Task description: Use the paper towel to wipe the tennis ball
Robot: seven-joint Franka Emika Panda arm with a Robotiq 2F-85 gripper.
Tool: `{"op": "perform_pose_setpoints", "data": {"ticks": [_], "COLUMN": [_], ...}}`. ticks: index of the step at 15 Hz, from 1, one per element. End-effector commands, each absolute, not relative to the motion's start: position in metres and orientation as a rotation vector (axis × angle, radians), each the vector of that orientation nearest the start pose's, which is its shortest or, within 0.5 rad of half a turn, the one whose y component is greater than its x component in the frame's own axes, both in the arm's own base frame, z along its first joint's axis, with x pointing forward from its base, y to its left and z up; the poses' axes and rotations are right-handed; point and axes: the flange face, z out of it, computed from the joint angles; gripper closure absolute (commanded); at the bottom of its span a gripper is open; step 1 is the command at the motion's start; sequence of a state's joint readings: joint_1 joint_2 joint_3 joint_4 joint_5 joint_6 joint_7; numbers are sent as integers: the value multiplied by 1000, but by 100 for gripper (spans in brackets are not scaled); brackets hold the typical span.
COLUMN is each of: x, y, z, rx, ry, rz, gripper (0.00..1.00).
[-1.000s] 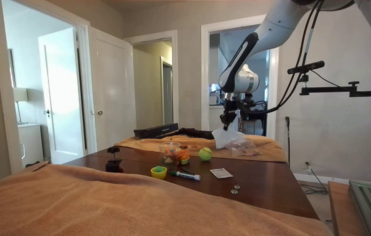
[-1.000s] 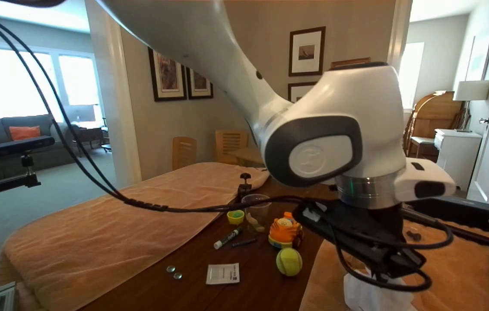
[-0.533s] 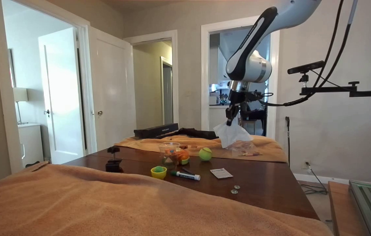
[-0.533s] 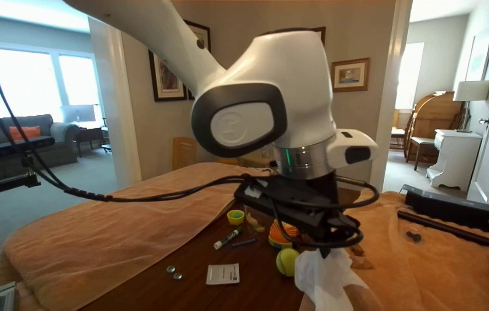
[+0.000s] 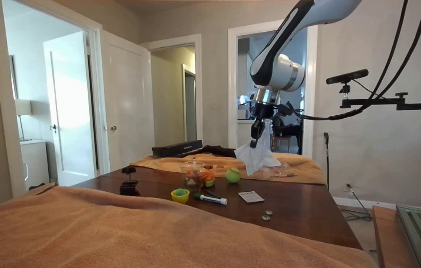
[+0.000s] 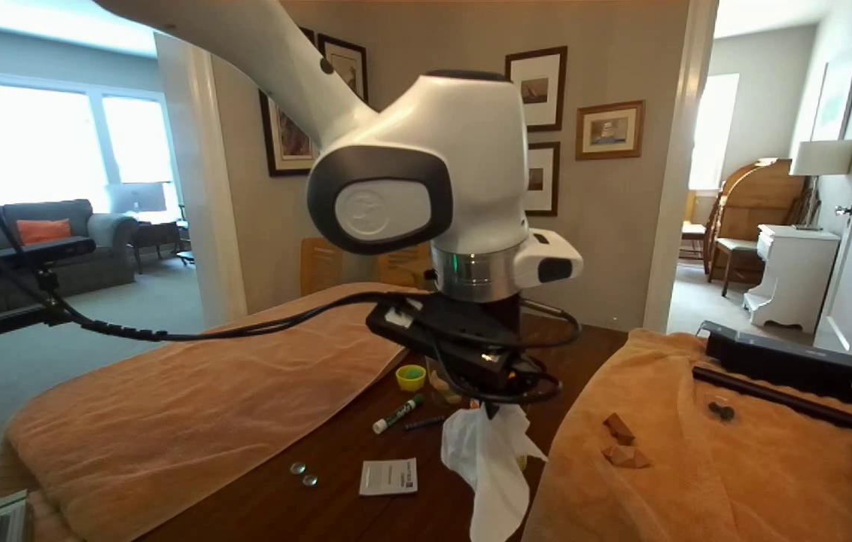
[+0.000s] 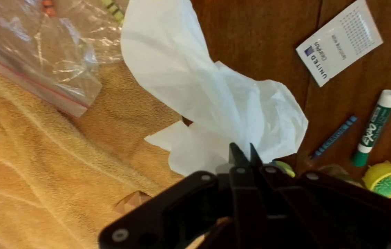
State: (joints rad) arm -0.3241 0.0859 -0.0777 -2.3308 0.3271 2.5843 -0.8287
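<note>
1. Robot's claw (image 7: 242, 145): narrowed, tips nearly meeting on a fold of the paper towel (image 7: 212, 90), which hangs crumpled over the counter (image 5: 307, 208).
2. Near the left edge, as seen in an exterior view, stands a black clamp (image 5: 129, 182); an orange cloth (image 5: 158, 230) spreads along the near edge.
3. Rightward sits a yellow cup (image 5: 180, 198) holding a green spiky piece (image 5: 180, 192); toward the far edge, a clear cup (image 5: 190, 169) and an orange toy (image 5: 207, 176).
4. Next lie a green-and-white marker (image 5: 210, 199) and a dark blue crayon (image 5: 213, 194).
5. The tennis ball (image 5: 233, 175) rests on the counter beside the tan cloth (image 5: 309, 171) along the far edge. Just right of it hangs the paper towel, a slim gap showing; in an exterior view the paper towel (image 6: 490, 467) hides most of the tennis ball.
6. Farther right, a white packet (image 5: 251, 196) marked UNITED lies flat, and two shiny round beads (image 5: 266, 217) lie toward the near right corner.
7. By the far right corner, a clear plastic bag (image 5: 284, 170) lies on the tan cloth.
</note>
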Motion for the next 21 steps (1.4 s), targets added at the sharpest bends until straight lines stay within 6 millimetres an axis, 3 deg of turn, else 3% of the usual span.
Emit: {"op": "perform_pose_setpoints", "data": {"ticks": [1,11,21], "x": [508,549,567], "y": [-204,-211,-223], "z": [304,254,215], "rx": [-2962,-2900,-2901], "ry": [-345,-571,-612], "rz": [-367,-371,-325], "gripper": [100,100,100]}}
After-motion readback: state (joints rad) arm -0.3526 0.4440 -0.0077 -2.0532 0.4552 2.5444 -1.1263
